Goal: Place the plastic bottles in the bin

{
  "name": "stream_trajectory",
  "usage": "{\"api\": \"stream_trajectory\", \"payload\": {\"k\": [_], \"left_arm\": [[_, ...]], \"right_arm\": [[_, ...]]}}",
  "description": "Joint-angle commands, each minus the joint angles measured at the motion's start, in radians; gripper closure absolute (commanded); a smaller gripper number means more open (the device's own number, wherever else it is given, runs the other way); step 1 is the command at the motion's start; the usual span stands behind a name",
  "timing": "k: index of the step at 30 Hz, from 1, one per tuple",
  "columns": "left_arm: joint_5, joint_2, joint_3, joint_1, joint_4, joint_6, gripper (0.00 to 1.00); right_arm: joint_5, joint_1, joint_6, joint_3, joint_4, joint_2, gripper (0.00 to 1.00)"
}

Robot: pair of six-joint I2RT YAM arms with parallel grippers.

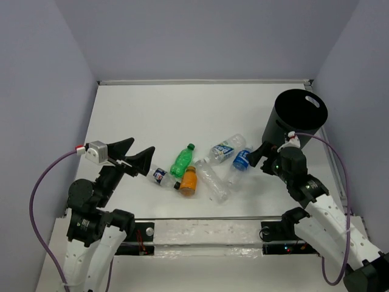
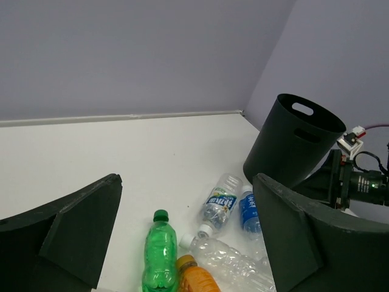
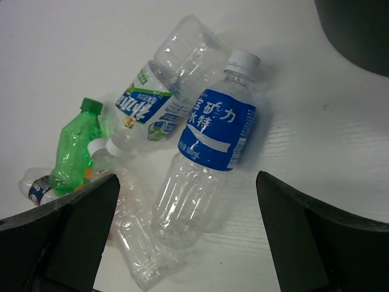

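Bottles, all six, lie in one loose heap mid-table on the white table [image 1: 152, 109]. The green bottle [image 1: 182, 161] has the squat orange bottle [image 1: 188, 180] just beside its lower end. The small red-white-blue bottle [image 1: 161, 177] lies just left of those two, and a plain clear bottle [image 1: 214, 182] lies flat to the right of the orange one. Behind it you've got the two blue-labelled ones side by side, the green-and-blue label bottle [image 3: 152, 103] and the solid blue label bottle [image 3: 216, 137]. The black bin [image 1: 281, 131] stands upright at the far right, near the heap but apart from it. Your right gripper [image 3: 187, 181] hangs over the solid blue label bottle, jaws spread wide, holding nothing. Your left gripper [image 2: 186, 182] is up off the table left of the heap, jaws wide apart too, empty
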Motion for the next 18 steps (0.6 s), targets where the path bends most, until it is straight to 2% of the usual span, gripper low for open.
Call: {"api": "stream_trajectory", "payload": {"k": [1,7,12,18], "left_arm": [[0.028,0.016,0.032,0.008,0.042,0.020,0.01],[0.020,0.005,0.034,0.006,0.026,0.033,0.01],[0.023,0.002,0.034,0.005,0.026,0.031,0.01],[0.025,0.000,0.029,0.005,0.028,0.030,0.01]], "right_arm": [[0.093,0.004,0.064,-0.012,0.132,0.105,0.00],[0.123,0.004,0.062,0.001,0.180,0.208,0.00],[0.074,0.004,0.068,-0.009,0.227,0.332,0.00],[0.052,0.004,0.067,-0.027,0.273,0.378,0.00]]}}
